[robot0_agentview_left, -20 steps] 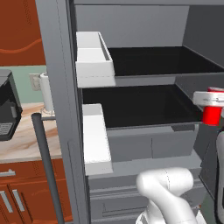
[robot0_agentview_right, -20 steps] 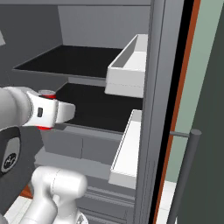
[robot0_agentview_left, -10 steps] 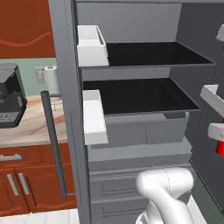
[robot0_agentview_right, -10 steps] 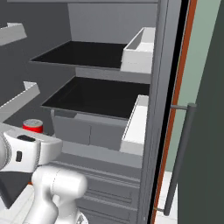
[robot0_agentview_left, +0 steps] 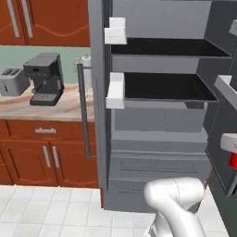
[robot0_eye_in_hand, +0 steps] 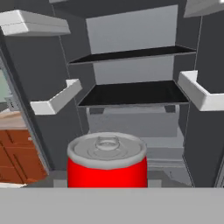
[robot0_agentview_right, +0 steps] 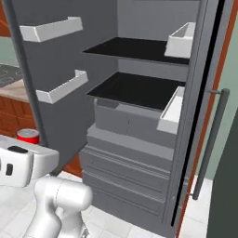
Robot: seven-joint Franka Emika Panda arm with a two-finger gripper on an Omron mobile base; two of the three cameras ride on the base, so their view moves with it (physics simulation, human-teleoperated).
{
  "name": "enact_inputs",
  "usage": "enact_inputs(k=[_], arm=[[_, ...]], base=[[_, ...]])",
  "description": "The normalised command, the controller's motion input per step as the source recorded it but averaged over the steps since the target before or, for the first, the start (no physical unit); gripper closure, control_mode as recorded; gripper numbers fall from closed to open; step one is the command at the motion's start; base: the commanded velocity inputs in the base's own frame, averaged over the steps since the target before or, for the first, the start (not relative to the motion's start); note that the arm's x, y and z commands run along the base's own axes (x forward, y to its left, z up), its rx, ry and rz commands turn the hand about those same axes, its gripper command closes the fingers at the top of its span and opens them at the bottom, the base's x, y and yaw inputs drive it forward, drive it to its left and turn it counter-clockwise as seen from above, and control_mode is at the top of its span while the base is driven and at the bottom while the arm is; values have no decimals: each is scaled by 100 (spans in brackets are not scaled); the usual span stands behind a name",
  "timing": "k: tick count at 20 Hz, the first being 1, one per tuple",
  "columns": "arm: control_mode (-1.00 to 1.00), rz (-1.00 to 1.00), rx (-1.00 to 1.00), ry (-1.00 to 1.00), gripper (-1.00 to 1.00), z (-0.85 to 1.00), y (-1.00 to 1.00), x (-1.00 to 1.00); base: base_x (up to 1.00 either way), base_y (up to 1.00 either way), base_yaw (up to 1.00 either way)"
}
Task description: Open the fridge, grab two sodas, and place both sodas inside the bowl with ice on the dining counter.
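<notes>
The fridge (robot0_agentview_left: 157, 125) stands with both doors swung wide, its two black shelves (robot0_agentview_right: 135, 88) bare and white door bins (robot0_agentview_left: 115, 90) on either side. One red soda (robot0_eye_in_hand: 107, 164) with a silvery top sits upright at the bottom middle of the hand view, facing the fridge interior (robot0_eye_in_hand: 131, 92). My gripper (robot0_agentview_right: 27, 142) is shut on this soda (robot0_agentview_right: 29, 135), held low and well in front of the fridge (robot0_agentview_right: 139, 139). At the right edge of the left base view a sliver of the soda (robot0_agentview_left: 233, 160) hangs under the white hand. The fingertips are hidden by the can.
A wall counter at the left carries a coffee machine (robot0_agentview_left: 45, 78) and a toaster (robot0_agentview_left: 11, 81) over red-brown cabinets (robot0_agentview_left: 46, 157). The open left door's bar handle (robot0_agentview_left: 84, 111) and the right door's handle (robot0_agentview_right: 211, 139) jut out. White tiled floor (robot0_agentview_left: 46, 208) lies before the fridge.
The whole picture has shifted: the base has backed away from the fridge, which now looks farther off. The red soda has stayed in the gripper, now lower in both base views.
</notes>
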Motion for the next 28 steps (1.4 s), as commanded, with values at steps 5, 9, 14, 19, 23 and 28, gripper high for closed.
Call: enact_inputs(k=[5,9,14,19,23,28], arm=[[100,0,0,0,100,0,0,0],[100,0,0,0,100,0,0,0],[100,0,0,0,100,0,0,0],[100,0,0,0,100,0,0,0],[100,0,0,0,100,0,0,0],[100,0,0,0,100,0,0,0]], base=[[-69,0,39],[-87,3,37],[-90,18,35],[-93,31,33],[-98,53,28],[-100,71,25]])
